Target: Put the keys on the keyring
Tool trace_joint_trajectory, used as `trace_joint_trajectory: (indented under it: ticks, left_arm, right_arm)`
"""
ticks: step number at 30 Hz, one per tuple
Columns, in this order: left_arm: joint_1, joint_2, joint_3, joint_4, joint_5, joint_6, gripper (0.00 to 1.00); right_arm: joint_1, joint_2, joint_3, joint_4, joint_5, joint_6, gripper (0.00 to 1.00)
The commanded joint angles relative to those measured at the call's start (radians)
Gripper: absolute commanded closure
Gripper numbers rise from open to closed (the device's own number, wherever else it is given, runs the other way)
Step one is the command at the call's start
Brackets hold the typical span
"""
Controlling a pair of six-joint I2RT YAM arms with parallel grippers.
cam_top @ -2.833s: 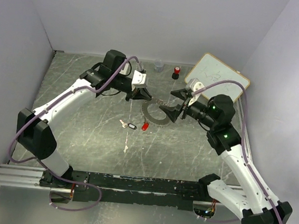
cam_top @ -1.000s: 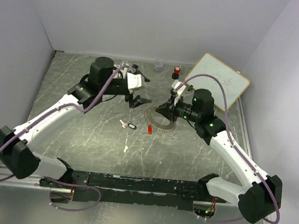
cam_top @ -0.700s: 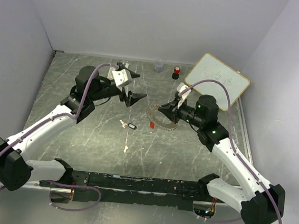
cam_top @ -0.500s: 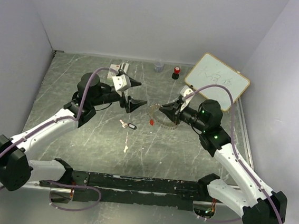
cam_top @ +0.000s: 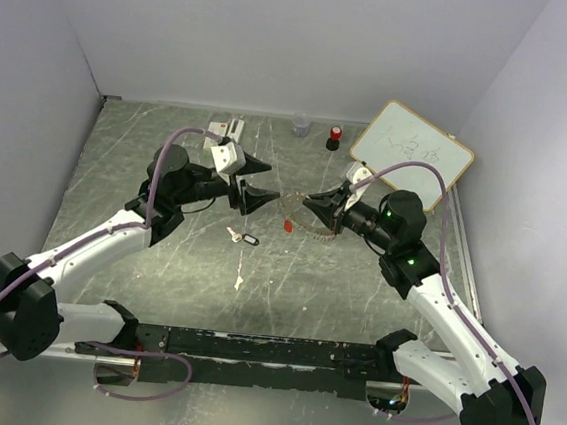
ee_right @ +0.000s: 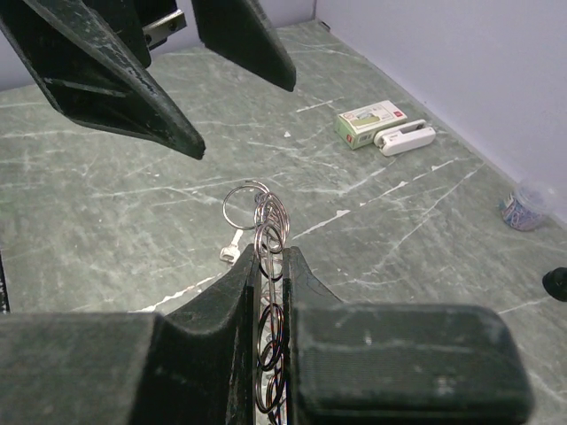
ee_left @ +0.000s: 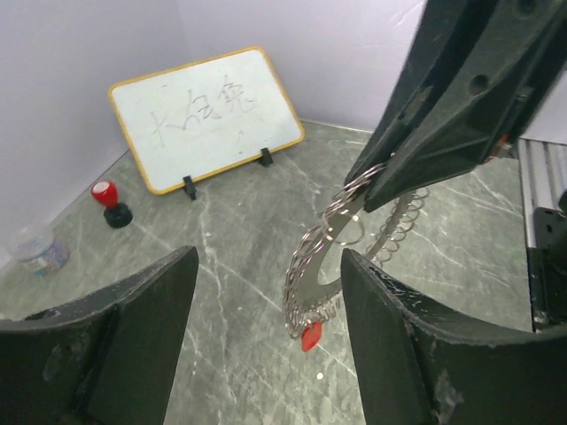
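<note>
**Keyring held aloft for threading.** The right end effector (cam_top: pixel 316 208) is clamped narrow on the rim of the keyring (ee_left: pixel 306 266). It holds the ring on edge, clear of the surface (cam_top: pixel 336 288), at mid-scene. The red-headed key (ee_left: pixel 310 336) dangles at the ring's lowest point and appears to be on it already; how it is attached is too small to tell. The black-tagged key (cam_top: pixel 249 237) lies flat on the surface, on the near side of the ring and almost beneath the left end effector (cam_top: pixel 274 178). That end effector hangs with jaws wide and empty, facing the ring from the left, close to it but apart.

Judged step: one key is on and the second is not yet picked up. The next move calls for the left end effector to drop to the black-tagged key and pinch its head, leaving the hole end free. It would then carry the key to a loop of the ring while the right side holds the ring steady.
</note>
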Motion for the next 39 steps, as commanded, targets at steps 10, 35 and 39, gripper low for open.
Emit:
trace_joint_trajectory:
  ticks: [10,35,39]
  left_arm:
    - [0.003,0.069,-0.045,-0.261,-0.384,-0.247,0.41]
    - [-0.176,0.279,-0.198,-0.33,-0.811,-0.176,0.51]
    - [-0.186,0.307,-0.189,-0.312,-0.849,-0.174,0.52]
  right_arm:
    - [-0.001,-0.003,0.015,-0.02,0.176,0.06,1.0]
    - [-0.004,-0.094,-0.027,-0.086,0.236,0.044,1.0]
    - [-0.004,-0.087,-0.027,-0.082,0.235,0.043,1.0]
